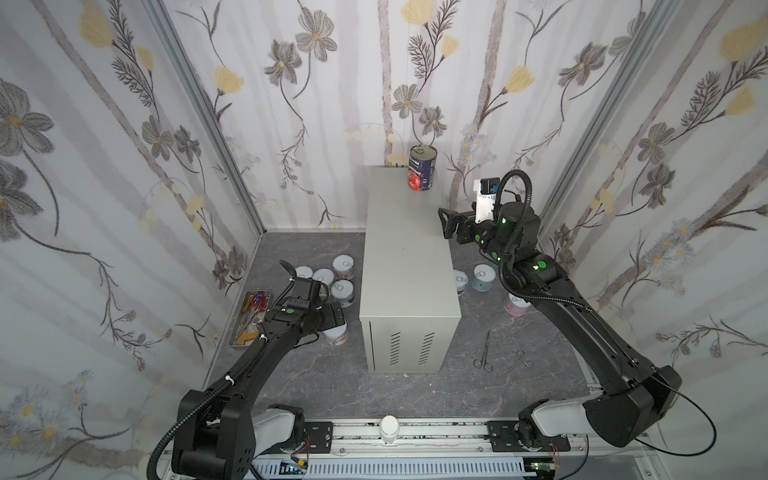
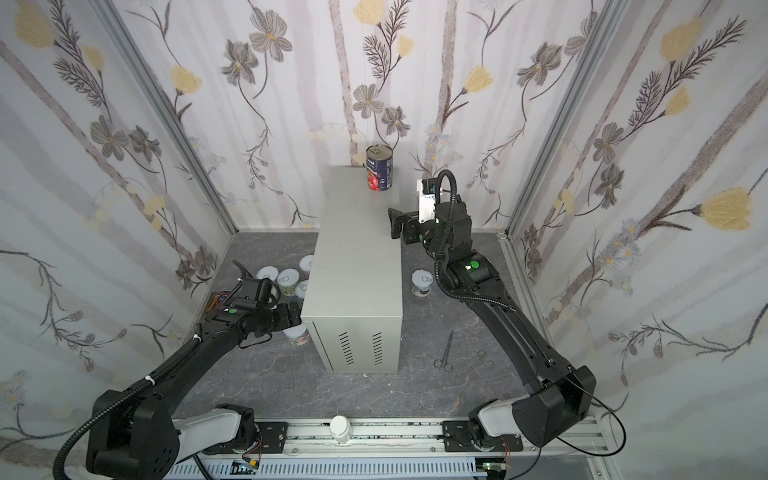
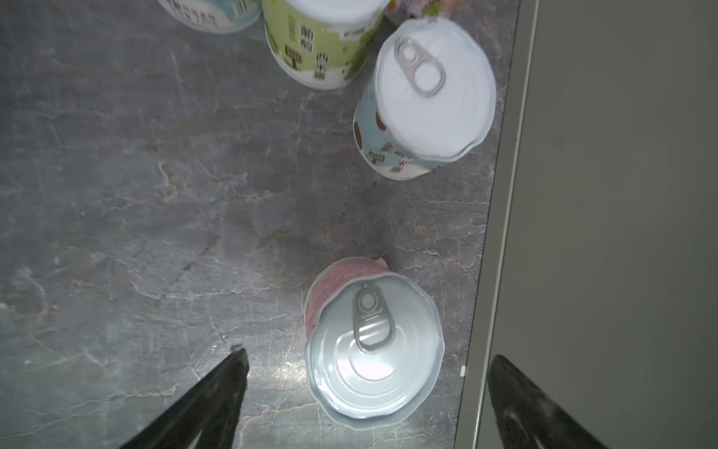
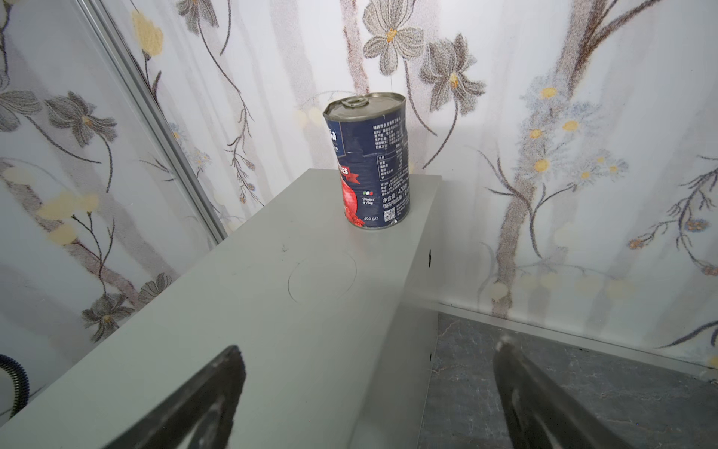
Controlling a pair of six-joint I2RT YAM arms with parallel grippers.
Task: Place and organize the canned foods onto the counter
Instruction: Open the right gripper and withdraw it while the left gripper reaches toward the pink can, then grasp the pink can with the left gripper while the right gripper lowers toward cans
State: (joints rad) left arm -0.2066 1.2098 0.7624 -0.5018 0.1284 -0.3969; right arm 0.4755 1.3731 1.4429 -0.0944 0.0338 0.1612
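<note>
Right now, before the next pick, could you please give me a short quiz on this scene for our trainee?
1. True or false: the tall dark blue-and-red metal can stands upright on the long grey-beige metal cabinet.
2. In the left wrist view, which short can lines up between the left arm's open jaws? A the pink-labelled can; B the green-labelled can; C the teal-labelled can.
3. How many cans stand on the cabinet top?
Key: 1 true; 2 A; 3 one.
</note>
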